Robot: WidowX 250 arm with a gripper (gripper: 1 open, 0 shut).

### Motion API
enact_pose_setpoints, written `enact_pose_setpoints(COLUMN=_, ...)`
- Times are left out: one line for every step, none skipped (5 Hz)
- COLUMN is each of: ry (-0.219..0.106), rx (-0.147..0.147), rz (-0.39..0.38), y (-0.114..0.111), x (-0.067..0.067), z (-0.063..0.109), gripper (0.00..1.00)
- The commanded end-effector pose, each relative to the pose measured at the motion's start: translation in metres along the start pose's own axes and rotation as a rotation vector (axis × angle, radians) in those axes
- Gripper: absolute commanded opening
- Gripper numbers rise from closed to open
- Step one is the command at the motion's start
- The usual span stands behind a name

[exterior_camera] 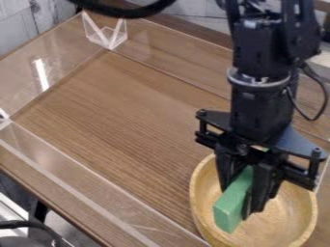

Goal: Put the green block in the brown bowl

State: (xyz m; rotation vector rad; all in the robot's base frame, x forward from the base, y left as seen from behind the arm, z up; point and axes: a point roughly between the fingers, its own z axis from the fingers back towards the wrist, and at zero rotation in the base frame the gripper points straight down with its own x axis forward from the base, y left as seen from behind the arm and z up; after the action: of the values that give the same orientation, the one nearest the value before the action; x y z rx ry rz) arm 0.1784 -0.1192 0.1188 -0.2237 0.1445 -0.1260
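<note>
The green block [233, 205] is a bright green bar held tilted between my gripper's [248, 198] black fingers, which are shut on it. It hangs just over the inside of the brown bowl [206, 197], a round light-wood bowl at the lower right of the table. The block's lower end is close to the bowl's floor; whether it touches cannot be told. The arm's black body rises straight above the bowl and hides the bowl's far rim.
A clear plastic wall [77, 198] runs along the table's left and front edges, with a clear bracket [106, 33] at the back left. The wooden tabletop [116, 106] stretches left of the bowl. A black cable [317, 89] hangs at the right.
</note>
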Motion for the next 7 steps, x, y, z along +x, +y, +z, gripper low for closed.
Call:
enact_pose_setpoints(ry=-0.062, rx=-0.017, rz=0.012, y=0.002, x=0.005, z=0.006, gripper=0.0)
enact_pose_setpoints(ry=-0.071, rx=-0.021, rz=0.03, y=0.005, x=0.007, z=0.002, gripper=0.0)
enact_pose_setpoints(ry=-0.075, rx=-0.026, rz=0.042, y=0.008, x=0.011, z=-0.003, gripper=0.0)
enact_pose_setpoints(ry=-0.077, rx=-0.031, rz=0.051, y=0.01, x=0.014, z=-0.007, gripper=0.0)
enact_pose_setpoints(ry=-0.079, rx=-0.037, rz=0.06, y=0.011, x=0.018, z=-0.01, gripper=0.0)
enact_pose_setpoints(ry=-0.08, rx=-0.043, rz=0.067, y=0.013, x=0.02, z=-0.012, gripper=0.0)
enact_pose_setpoints(ry=-0.081, rx=-0.048, rz=0.073, y=0.014, x=0.023, z=-0.014, gripper=0.0)
